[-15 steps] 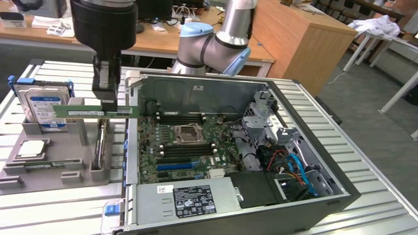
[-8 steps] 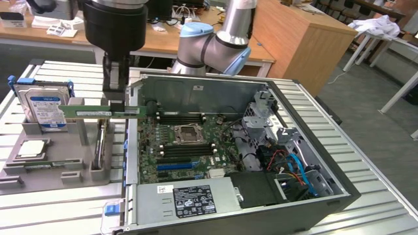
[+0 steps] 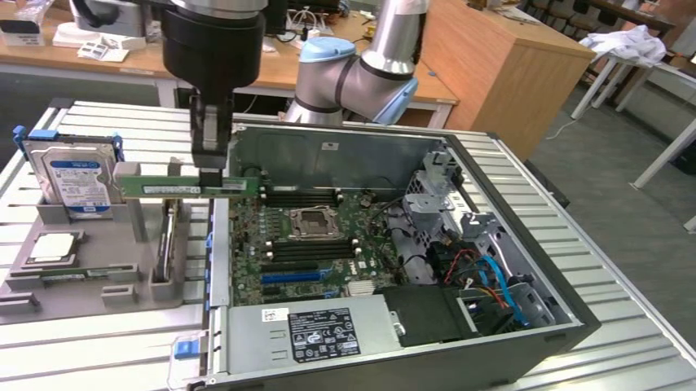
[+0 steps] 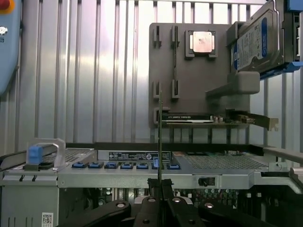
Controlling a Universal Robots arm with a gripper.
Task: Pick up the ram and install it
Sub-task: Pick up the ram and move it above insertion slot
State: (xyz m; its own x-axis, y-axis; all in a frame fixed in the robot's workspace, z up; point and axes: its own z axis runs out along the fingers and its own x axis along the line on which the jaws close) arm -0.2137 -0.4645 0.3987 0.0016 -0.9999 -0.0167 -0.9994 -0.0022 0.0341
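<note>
Your ram [image 3: 158, 187] [image 4: 160, 132] is off the table, pinched near its middle by the tool [image 3: 211, 181] [image 4: 161, 183], whose fingers are clenched on it. In the exterior view you see the green stick held level and on edge, its length running across that view. It hangs over the seam between the grey holder [image 3: 93, 289] [image 4: 189, 80] and the open computer case [image 3: 544, 326]. One end reaches out over the holder and the other just over the case wall. From the wrist view you look along the stick edge-on, so it reads as one thin upright line rising from between the dark fingers.

Inside the case, the motherboard [image 3: 315, 252] lies flat with its square socket [image 3: 313, 220] uncovered and long black slots [image 3: 296, 196] just beside it. The ram is above these, not in any slot. A silver power supply [image 3: 315, 330] with a label sits at the near end of the case.

On the holder, the blue-labelled hard drive [image 3: 78, 181] [image 4: 258, 40] stands upright, and the small square processor [image 3: 49, 248] [image 4: 202, 42] rests in its pocket. Everything sits on the ribbed metal table [image 3: 98, 350].
</note>
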